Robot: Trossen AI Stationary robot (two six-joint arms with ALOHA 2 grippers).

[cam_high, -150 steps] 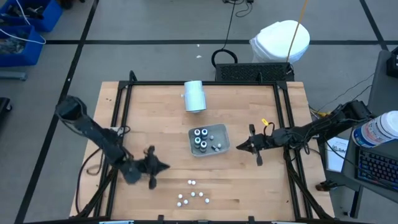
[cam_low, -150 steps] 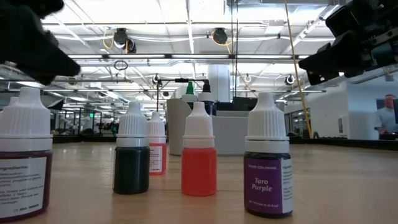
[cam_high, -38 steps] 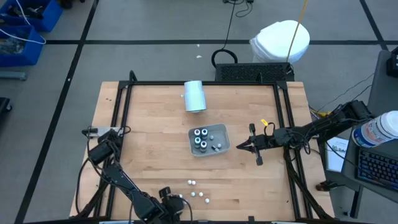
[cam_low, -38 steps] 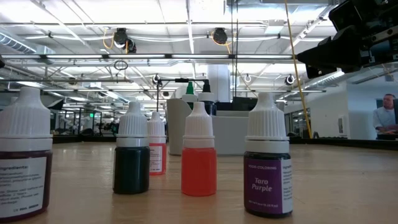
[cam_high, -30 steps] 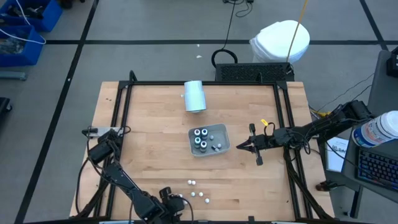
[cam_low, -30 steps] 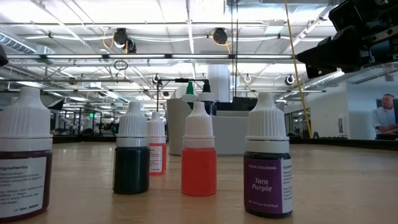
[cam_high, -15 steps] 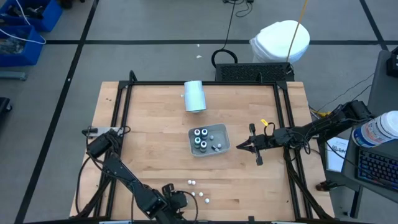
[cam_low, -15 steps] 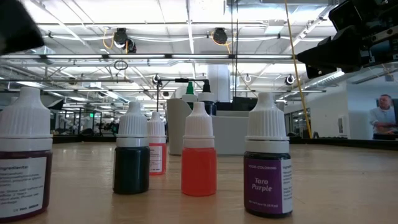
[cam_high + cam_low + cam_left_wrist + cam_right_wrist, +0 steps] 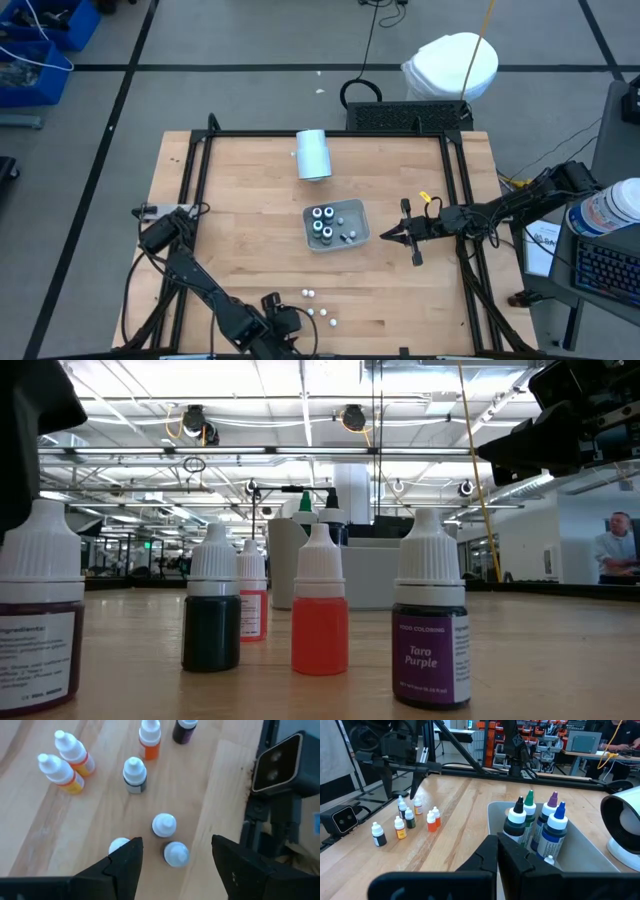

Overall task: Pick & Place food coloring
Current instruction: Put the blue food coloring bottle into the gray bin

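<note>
Several small food coloring bottles [image 9: 314,308] stand loose on the wooden table near its front edge; in the low view they show close up [image 9: 320,605]. My left gripper [image 9: 176,841] hovers open above the group's near end [image 9: 285,322], fingers slanting down. Two white-capped bottles [image 9: 164,825] [image 9: 176,854] stand below the gap, and a third [image 9: 119,845] is partly hidden by one finger. Dark, taller bottles [image 9: 535,822] stand upright in the grey tray [image 9: 356,213] at mid table. My right gripper [image 9: 400,236] waits shut, level, just right of the tray.
A white cylinder [image 9: 313,155] lies on the far part of the table. The low camera's housing [image 9: 276,762] sits at the front edge, close to the loose bottles. Black frame rails [image 9: 200,190] run along the table's sides. Bare wood lies left of the tray.
My left gripper has come down a little and shifted toward the table's front edge, over the loose bottles; its dark shape has come into the low view's upper left corner. Its fingers have opened. No bottle has moved.
</note>
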